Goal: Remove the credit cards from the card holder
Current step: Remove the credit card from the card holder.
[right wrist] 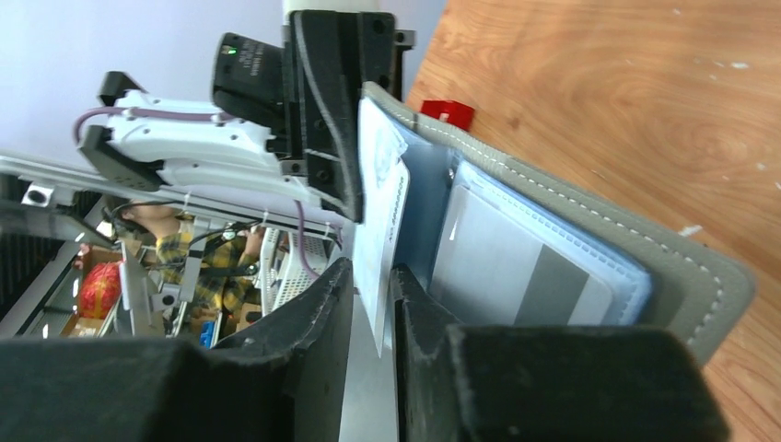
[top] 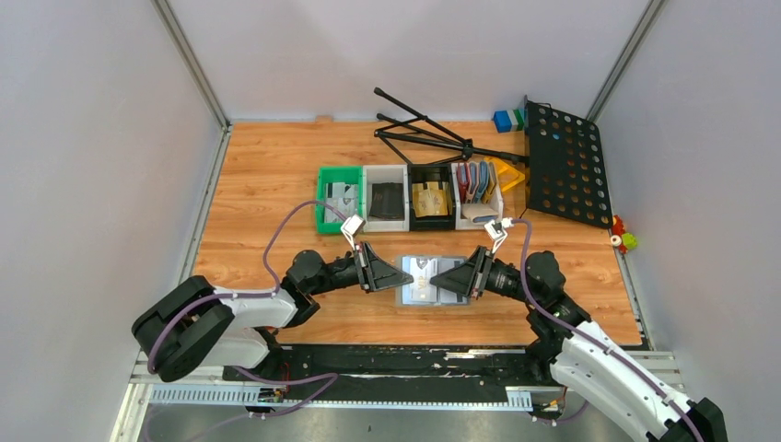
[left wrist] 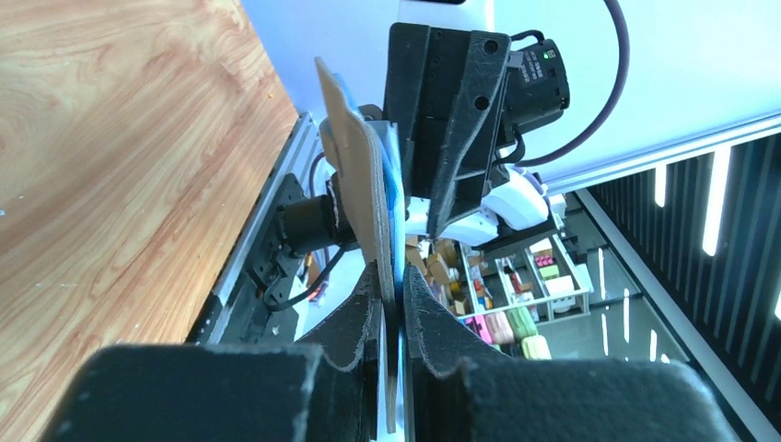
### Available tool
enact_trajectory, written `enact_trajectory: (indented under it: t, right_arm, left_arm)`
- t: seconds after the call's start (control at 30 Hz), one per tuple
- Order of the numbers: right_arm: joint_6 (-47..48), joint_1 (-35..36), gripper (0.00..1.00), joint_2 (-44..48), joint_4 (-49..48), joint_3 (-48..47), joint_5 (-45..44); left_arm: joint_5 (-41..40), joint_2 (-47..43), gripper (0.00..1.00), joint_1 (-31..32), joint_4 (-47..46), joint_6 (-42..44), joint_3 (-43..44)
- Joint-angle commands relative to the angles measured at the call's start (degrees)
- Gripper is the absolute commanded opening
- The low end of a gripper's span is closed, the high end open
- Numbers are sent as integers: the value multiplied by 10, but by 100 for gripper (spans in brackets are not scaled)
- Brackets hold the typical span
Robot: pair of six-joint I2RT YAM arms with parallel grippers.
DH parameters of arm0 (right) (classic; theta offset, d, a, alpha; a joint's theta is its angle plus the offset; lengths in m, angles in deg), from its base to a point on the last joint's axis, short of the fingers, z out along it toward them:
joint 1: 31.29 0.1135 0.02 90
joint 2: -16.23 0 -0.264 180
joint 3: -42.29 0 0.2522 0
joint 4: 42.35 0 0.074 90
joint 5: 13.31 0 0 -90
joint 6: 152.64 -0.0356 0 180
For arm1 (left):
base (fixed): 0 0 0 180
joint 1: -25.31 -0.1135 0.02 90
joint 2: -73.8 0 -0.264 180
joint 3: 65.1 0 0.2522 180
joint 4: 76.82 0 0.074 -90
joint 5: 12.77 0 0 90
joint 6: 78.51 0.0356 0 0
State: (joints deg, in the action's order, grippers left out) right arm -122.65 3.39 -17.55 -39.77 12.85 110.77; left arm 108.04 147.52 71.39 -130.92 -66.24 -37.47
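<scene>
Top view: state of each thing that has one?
left gripper: shut on the card holder edge.
right gripper: around a credit card; grip unclear.
card holder: open.
credit card: sticking out of the card holder.
music stand: lying on the table.

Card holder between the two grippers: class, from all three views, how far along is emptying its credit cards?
Done: the flat grey-blue bifold card holder is open, and pale flat cards seem to lie in the green plastic bin. In hand: the left gripper clamps the holder's edge; the right gripper brackets a thin whitish card. Left: a grey-silver card is in its pocket.
</scene>
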Motion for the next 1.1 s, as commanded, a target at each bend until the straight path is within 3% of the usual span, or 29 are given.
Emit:
enact_trajectory:
  t: [0.0,0.23,0.33,0.4,0.57,0.67,0.8,0.9,1.07]
  right_arm:
    - [-27,1,20,23,-79,0,33]
    - [-37,1,15,8,-103,-5,45]
    - [-31,2,7,2,-84,-10,42]
    - [-18,2,0,2,-48,-19,33]
    - [37,1,0,23,99,-52,-29]
    - [69,-5,0,43,182,-65,-78]
    - [100,-10,0,67,240,-83,-123]
    - [123,-10,0,54,248,-104,-144]
    - [139,-9,0,-39,202,-141,-125]
  left_arm:
    - [-5,-22,3,-3,2,4,1]
    - [-3,-34,2,-3,18,9,7]
    - [-3,-40,2,-3,22,10,9]
    - [-5,-47,2,-3,35,17,10]
    - [-6,-81,2,-19,107,52,10]
    - [5,-120,3,-53,190,86,6]
    - [-8,-192,5,-90,392,178,27]
    - [-61,-241,6,-92,558,264,60]
    - [-126,-277,7,-93,683,332,78]
